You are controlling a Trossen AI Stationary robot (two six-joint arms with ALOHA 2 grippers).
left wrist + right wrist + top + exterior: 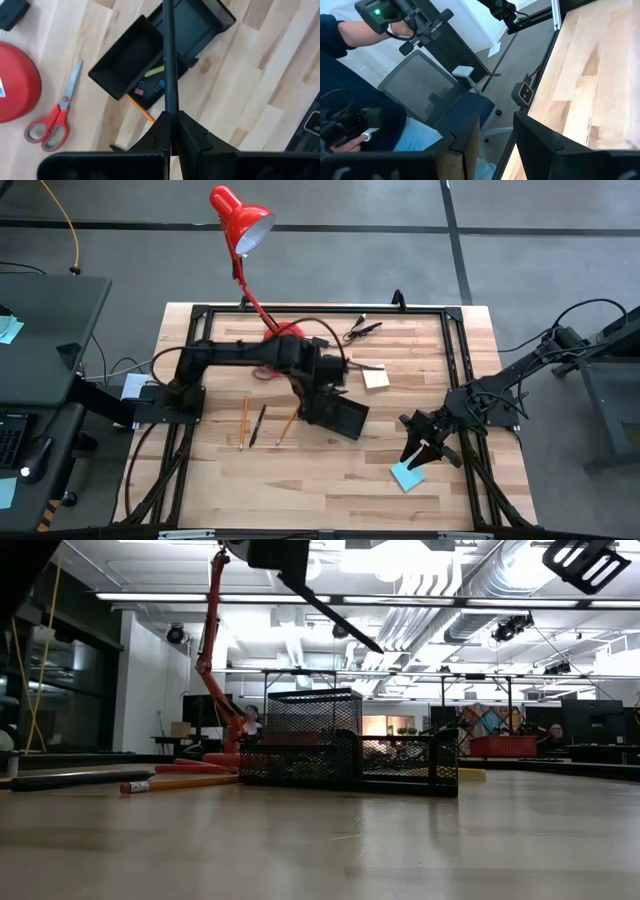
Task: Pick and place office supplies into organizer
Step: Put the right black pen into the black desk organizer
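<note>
Organizer (340,418) partly under left arm

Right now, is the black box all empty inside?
No. The organizer has small clips in one compartment, and the left gripper, jaws shut, holds a dark pen above it.

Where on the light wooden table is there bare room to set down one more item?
The near strip of the wooden table is bare, between the thin orange pencils and the teal-blue square sticky pad. The patch between the pale yellow pad and the right gripper is also free. The middle is crowded: the left gripper holds a dark pen over the black compartment tray.
</note>
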